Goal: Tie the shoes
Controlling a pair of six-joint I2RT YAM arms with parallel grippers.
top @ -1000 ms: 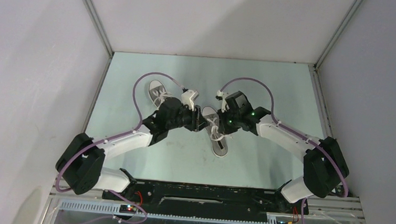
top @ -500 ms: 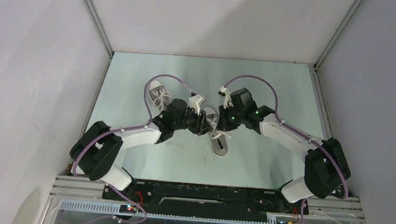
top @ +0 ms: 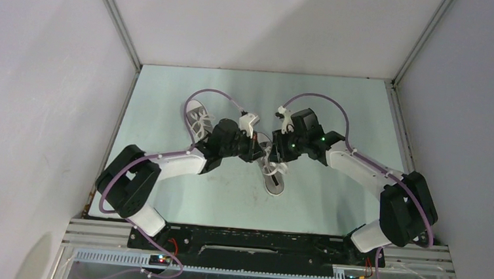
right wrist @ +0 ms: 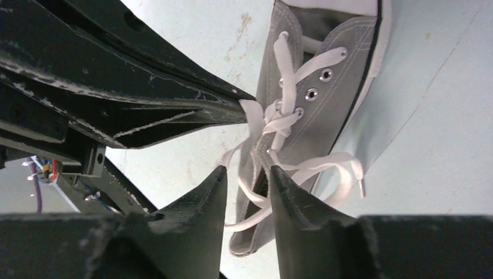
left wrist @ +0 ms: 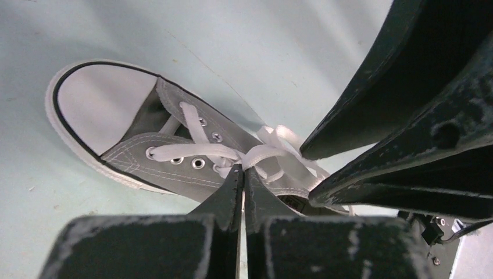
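Observation:
One grey shoe [top: 274, 183] with a white toe cap lies mid-table, toe towards the back wall; it also shows in the left wrist view [left wrist: 145, 145] and the right wrist view [right wrist: 325, 75]. Its white laces [left wrist: 232, 154] lie loose and crossed over the eyelets. My left gripper [top: 261, 152] is over the shoe's throat; its jaws [left wrist: 243, 174] are shut on a lace strand. My right gripper [top: 274, 158] faces it from the right, and is open [right wrist: 249, 174] with loose lace loops [right wrist: 325, 165] hanging between and beyond its fingers. The second grey shoe [top: 198, 118] lies at the far left, partly behind the left arm.
The pale green table [top: 338, 106] is enclosed by white walls on the left, back and right. Purple cables [top: 313, 98] arch over both wrists. The two wrists almost touch above the middle shoe. The arm bases and a black rail [top: 243, 244] run along the near edge.
My left arm has stretched farther out, carrying its gripper a little right and down over the shoe. The right gripper has shifted slightly back. The shoe has stayed in place.

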